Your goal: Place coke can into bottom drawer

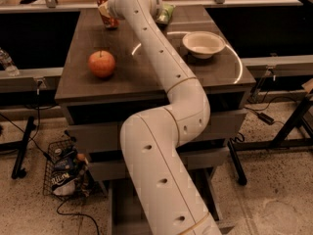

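Observation:
The coke can [104, 12], red with a silver top, stands upright at the far left of the cabinet top. My gripper [113, 11] is at the end of the long white arm, right against the can's right side and mostly hidden behind the wrist. The bottom drawer [112, 204] is pulled out low at the front of the cabinet. Most of it is hidden behind my arm, and only its grey side wall shows.
A red-orange apple [101, 63] lies on the left of the cabinet top [146, 77], and a white bowl [203, 44] on the right. A green bag [166, 13] lies behind the arm. A wire basket of snack packs [66, 173] stands on the floor to the left. Table legs stand on both sides.

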Available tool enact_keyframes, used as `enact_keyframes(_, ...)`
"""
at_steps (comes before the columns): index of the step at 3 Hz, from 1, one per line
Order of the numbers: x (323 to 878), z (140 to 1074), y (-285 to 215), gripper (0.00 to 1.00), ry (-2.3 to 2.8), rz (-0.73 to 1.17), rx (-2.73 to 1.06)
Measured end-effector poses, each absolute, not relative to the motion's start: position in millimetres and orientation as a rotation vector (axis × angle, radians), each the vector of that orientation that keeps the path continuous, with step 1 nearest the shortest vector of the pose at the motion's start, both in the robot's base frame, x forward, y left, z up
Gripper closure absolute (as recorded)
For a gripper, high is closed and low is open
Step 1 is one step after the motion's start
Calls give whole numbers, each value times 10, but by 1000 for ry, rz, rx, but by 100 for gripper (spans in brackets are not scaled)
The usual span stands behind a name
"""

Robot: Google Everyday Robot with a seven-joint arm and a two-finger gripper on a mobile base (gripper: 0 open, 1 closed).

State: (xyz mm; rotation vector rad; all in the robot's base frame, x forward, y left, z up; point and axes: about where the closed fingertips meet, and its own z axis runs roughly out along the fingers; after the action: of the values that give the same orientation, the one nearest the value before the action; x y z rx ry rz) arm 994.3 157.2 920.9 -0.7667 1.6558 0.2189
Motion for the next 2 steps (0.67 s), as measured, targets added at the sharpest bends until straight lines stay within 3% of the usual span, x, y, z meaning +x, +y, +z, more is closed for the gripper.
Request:
enact_keyframes(1,9908,9286,1624,85,1638,249,-765)
enact_keyframes(2,9763,9519,1621,100,1604,316,-786)
